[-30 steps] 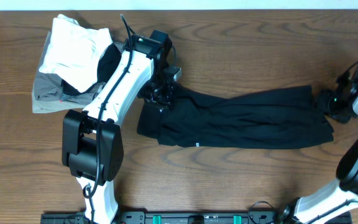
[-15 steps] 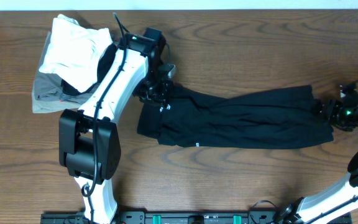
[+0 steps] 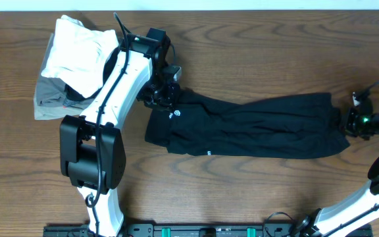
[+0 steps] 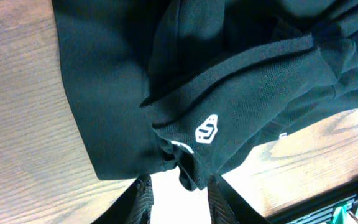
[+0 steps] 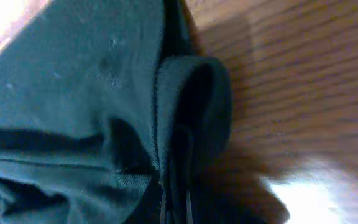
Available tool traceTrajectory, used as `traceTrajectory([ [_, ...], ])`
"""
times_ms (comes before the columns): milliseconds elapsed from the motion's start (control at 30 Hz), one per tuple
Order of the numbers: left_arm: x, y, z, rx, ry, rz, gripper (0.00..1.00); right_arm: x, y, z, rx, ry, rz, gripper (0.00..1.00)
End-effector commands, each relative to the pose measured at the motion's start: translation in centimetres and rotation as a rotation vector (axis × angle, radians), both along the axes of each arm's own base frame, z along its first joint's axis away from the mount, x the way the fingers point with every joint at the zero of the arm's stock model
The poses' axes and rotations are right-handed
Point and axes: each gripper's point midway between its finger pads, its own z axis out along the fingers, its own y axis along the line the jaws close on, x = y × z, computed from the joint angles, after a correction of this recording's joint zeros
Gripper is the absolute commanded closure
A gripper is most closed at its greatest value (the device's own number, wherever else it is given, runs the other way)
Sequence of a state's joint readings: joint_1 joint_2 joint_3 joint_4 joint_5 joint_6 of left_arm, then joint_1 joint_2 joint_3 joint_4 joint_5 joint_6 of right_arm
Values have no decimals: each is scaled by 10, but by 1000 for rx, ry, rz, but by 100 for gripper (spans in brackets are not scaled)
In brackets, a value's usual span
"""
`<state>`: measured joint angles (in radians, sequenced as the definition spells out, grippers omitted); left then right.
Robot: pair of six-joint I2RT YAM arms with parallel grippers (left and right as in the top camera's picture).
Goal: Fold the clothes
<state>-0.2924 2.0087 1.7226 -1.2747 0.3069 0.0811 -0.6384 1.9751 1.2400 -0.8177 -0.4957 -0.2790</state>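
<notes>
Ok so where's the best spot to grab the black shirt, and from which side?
Its two short ends, each from the outer side. The black shirt lies as a long band across the table, so end pinches should stretch it flat. The left gripper hovers empty above the end by the logo, the right gripper holds the opposite end.

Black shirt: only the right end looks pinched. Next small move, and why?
Probably raise the right gripper slightly and begin carrying its end toward the left gripper. The black shirt lies as a long narrow band on the table, only the right end pinched, by the right gripper, so folding it in half looks next.
</notes>
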Motion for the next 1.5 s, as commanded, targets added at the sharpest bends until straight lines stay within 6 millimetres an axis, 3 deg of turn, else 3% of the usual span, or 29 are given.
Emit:
traceTrajectory([
  [0, 6, 11, 6, 8, -16, 14, 69, 16, -33, 50, -149, -47, -82, 99],
  [100, 13, 22, 20, -2, -54, 49, 69, 14, -61, 96, -310, -53, -177, 99],
  [167, 17, 30, 30, -8, -83, 72, 69, 17, -65, 128, -365, -116, -193, 99],
  [267, 20, 43, 45, -17, -127, 109, 68, 19, -56, 163, -402, -196, -201, 99],
  [400, 22, 56, 61, -24, -171, 145, 68, 26, -22, 182, -380, -245, -138, 99],
  [533, 22, 61, 69, -28, -195, 157, 68, 36, 21, 176, -352, -233, -25, 99],
  [700, 21, 61, 71, -29, -198, 157, 68, 41, 79, 148, -329, -155, 105, 99],
  [1000, 21, 61, 71, -28, -199, 157, 68, 20, 159, 72, -295, 28, 286, 99],
  [1133, 21, 61, 71, -28, -199, 157, 68, 7, 187, 50, -287, 62, 359, 98],
  [1267, 21, 61, 71, -28, -199, 157, 67, 4, 200, 55, -316, 48, 404, 87],
  [1367, 21, 61, 71, -28, -199, 157, 68, 5, 195, 67, -331, 16, 386, 68],
  [1433, 21, 61, 71, -28, -199, 157, 68, 9, 185, 81, -335, -23, 348, 50],
  [1467, 21, 61, 71, -29, -199, 157, 68, 11, 179, 86, -338, -40, 325, 46],
])
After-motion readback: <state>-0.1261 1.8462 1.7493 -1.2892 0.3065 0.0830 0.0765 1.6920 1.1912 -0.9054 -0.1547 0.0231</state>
